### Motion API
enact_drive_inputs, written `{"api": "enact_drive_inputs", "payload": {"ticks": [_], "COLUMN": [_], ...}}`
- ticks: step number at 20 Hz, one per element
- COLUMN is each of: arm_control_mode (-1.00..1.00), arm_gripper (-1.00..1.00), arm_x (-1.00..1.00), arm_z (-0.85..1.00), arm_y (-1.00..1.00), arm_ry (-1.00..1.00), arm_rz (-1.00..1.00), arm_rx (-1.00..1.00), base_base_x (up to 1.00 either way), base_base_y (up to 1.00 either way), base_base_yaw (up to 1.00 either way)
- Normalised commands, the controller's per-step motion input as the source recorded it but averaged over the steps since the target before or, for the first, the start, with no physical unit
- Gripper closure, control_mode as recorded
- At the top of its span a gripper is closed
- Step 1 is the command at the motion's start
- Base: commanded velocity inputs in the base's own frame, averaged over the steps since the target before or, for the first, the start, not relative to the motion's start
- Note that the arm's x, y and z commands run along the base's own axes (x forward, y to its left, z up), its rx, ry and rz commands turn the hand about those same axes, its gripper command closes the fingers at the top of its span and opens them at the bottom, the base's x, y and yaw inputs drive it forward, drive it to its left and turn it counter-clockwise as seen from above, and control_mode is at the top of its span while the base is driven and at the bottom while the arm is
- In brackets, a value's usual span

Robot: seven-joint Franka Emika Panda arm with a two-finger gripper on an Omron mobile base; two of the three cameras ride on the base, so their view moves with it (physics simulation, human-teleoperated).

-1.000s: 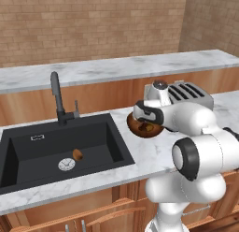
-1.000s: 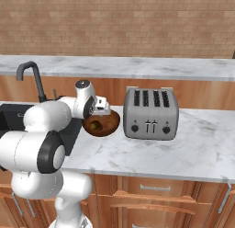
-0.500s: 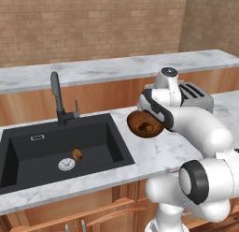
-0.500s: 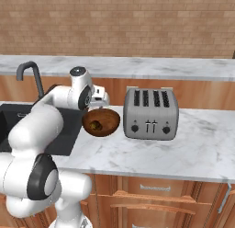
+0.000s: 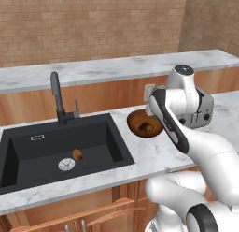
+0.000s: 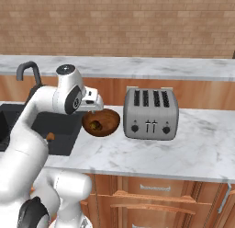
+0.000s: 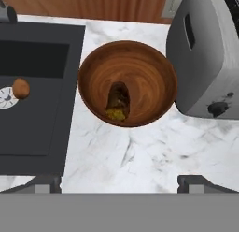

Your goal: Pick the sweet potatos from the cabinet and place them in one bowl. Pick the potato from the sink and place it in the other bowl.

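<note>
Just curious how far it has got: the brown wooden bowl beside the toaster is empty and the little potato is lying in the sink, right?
Not quite. The hand view shows the brown wooden bowl is not empty: a dark sweet potato lies in it. The rest holds: the bowl stands beside the toaster, and the potato lies in the sink.

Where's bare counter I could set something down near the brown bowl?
Bare marble lies in front of the brown bowl, toward the counter's front edge, and right of the toaster. It is tight between bowl and toaster, and between bowl and sink, where the potato sits.
</note>
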Motion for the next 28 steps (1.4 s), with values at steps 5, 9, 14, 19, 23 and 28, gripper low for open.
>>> {"api": "enact_drive_inputs", "payload": {"ticks": [5,9,14,19,23,28], "arm_control_mode": [-1.0,-1.0,-1.0,-1.0,-1.0,1.0], "arm_gripper": [-1.0,-1.0,-1.0,-1.0,-1.0,-1.0], "arm_x": [-0.82,-0.36,0.0,0.0,0.0,0.0], "arm_z": [0.02,0.02,0.0,0.0,0.0,0.0], "arm_y": [0.14,0.24,0.12,0.0,0.0,0.0], "arm_ry": [0.03,0.06,0.01,0.0,0.0,0.0], "arm_rz": [0.0,0.0,0.0,0.0,0.0,0.0], "arm_rx": [0.0,0.0,0.0,0.0,0.0,0.0], "base_base_x": [0.0,0.0,0.0,0.0,0.0,0.0], "base_base_y": [0.0,0.0,0.0,0.0,0.0,0.0], "base_base_yaw": [0.0,0.0,0.0,0.0,0.0,0.0]}}
